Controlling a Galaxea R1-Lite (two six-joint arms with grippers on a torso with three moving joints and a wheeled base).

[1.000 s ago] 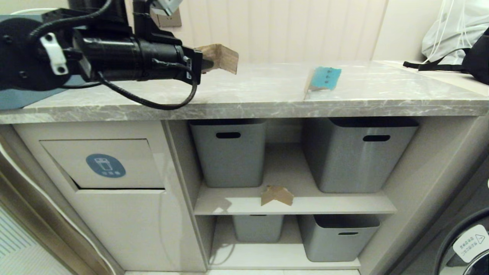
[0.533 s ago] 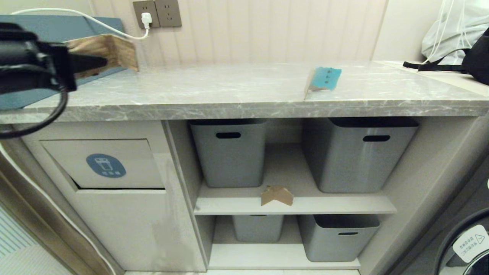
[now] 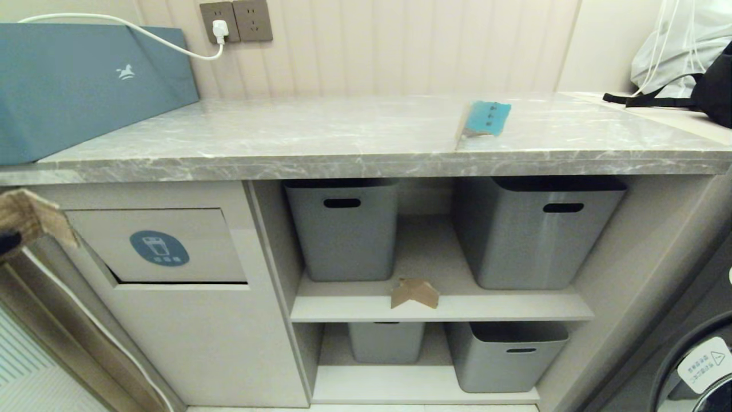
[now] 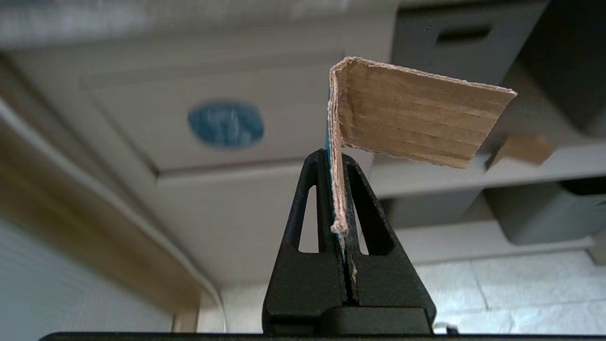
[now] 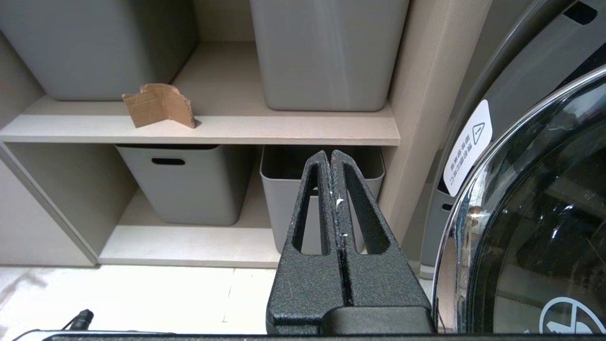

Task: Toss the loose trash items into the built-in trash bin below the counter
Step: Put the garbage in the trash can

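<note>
held cardboard scrap cut off by head view's edge — bin icon blurred

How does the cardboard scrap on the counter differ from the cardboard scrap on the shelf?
The scrap on the counter shows a teal-blue face with dark dots; the scrap on the shelf is plain brown. The first stands on the grey marble-look counter near its front edge; the second stands lower, on the beige shelf between two grey baskets. Both are small, folded and torn at the edges, and no gripper touches either.
</note>
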